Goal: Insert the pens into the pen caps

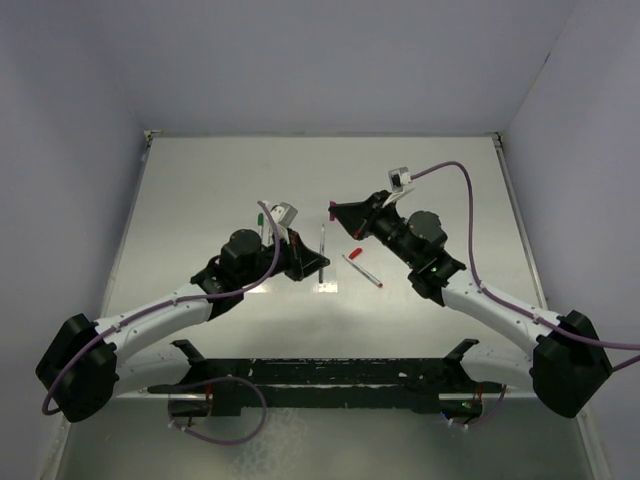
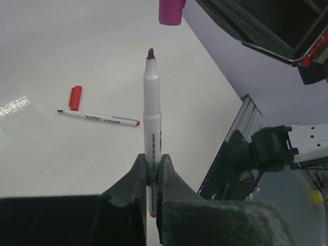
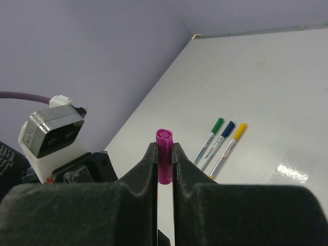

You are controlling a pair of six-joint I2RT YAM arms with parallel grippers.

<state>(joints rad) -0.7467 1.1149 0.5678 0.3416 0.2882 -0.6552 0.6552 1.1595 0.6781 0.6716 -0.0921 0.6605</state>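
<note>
My left gripper (image 2: 152,165) is shut on a whitish pen (image 2: 152,118) with a dark purple tip, held upright; both show in the top view, the gripper (image 1: 320,264) and the pen (image 1: 323,243). My right gripper (image 3: 164,154) is shut on the purple cap (image 3: 164,136), which hangs just above and slightly right of the pen tip in the left wrist view (image 2: 170,11). In the top view the right gripper (image 1: 336,212) is a little beyond the pen. An uncapped red pen (image 2: 100,118) and its red cap (image 2: 75,97) lie on the table.
Green (image 3: 210,137), blue (image 3: 220,139) and yellow (image 3: 229,147) capped pens lie side by side on the white table (image 1: 200,200). The left wrist camera (image 3: 50,134) is close to the right gripper. Walls enclose the table on the left, right and back.
</note>
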